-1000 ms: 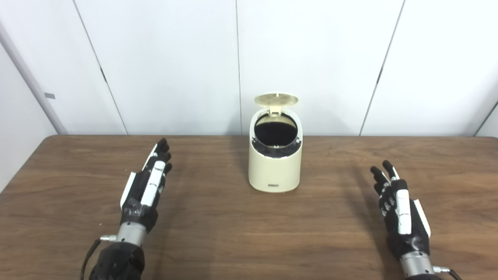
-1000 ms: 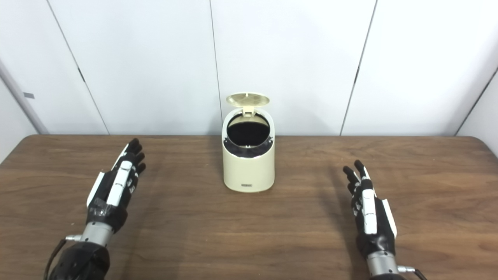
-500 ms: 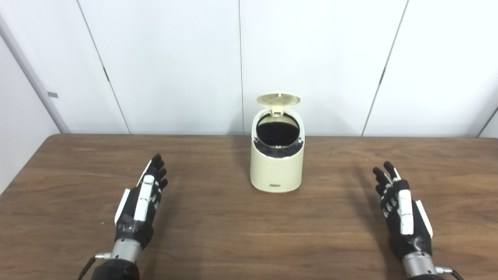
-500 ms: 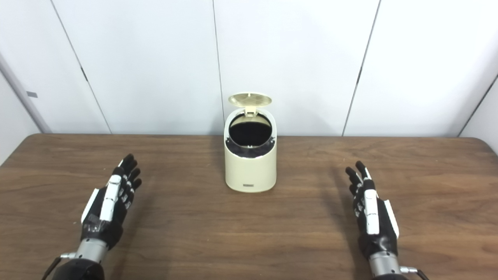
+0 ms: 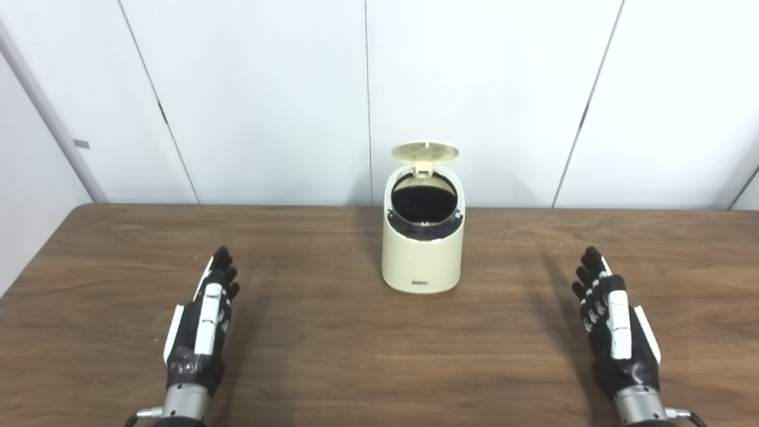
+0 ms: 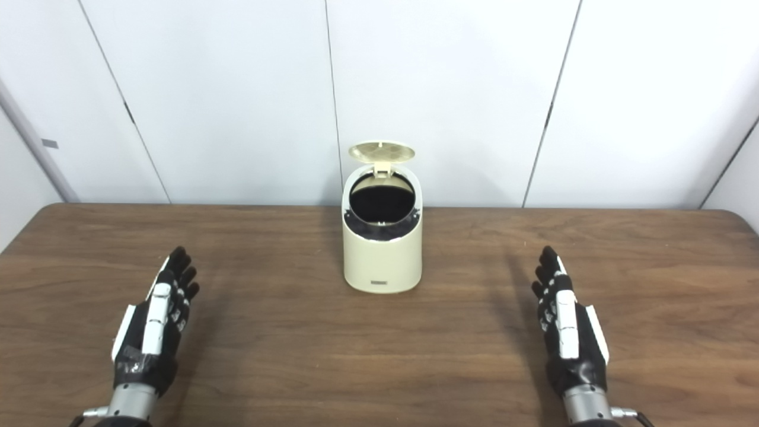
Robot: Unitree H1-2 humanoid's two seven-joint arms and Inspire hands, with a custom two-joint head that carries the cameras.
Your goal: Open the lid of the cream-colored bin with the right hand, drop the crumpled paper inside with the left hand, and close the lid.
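Both of your hands, left hand [image 5: 198,323] and right hand [image 5: 614,323], hover flat with fingers spread and holding nothing, well apart from the bin [image 5: 422,249] at the table's [image 5: 332,356] far middle, whose lid [image 5: 424,152] stands up, with no paper visible.

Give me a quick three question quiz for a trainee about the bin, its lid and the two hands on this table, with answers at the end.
1. True or false: the lid of the bin is shut.
2. Which hand holds something? A) left hand B) right hand C) neither
3. Fill in: the bin stands on the table, ____ the two hands.

Key: 1. False, the lid stands up at the back and the dark opening shows. 2. C, both are open, fingers apart, and no crumpled paper is in view. 3. Between, and farther back, touching neither.
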